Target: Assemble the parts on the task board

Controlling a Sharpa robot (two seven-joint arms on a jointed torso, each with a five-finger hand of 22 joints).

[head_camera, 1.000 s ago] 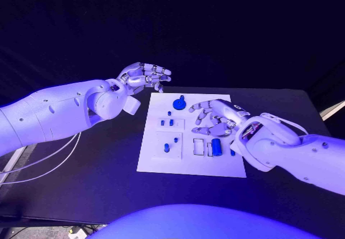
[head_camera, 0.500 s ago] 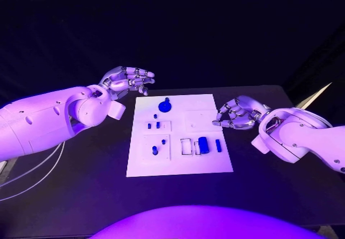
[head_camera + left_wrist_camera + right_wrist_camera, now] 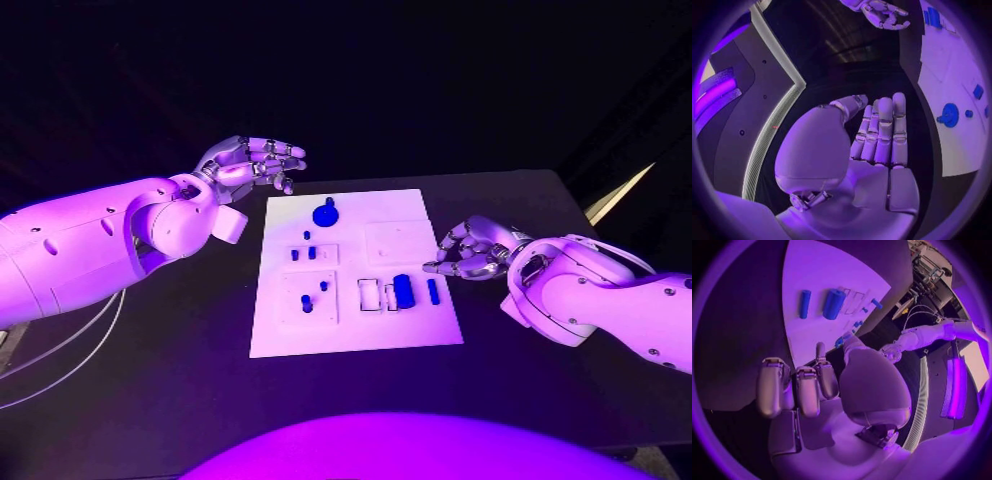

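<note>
Fingers of both my left hand (image 3: pixel 253 160) and right hand (image 3: pixel 469 250) curl empty beside the flat white task board (image 3: pixel 358 330); next I should reach squarely over the thick blue cylinder part (image 3: pixel 404 290).

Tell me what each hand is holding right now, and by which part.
Nothing is held. The left hand hovers off the board's far left corner with empty fingers. The right hand is beside the board's right edge, fingers curled, nothing in them.

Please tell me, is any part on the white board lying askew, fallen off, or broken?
Nothing stands out. The task board lies flat on the black table, and the blue parts sit on it, none off its edge. Both the left hand and right hand hold nothing.
</note>
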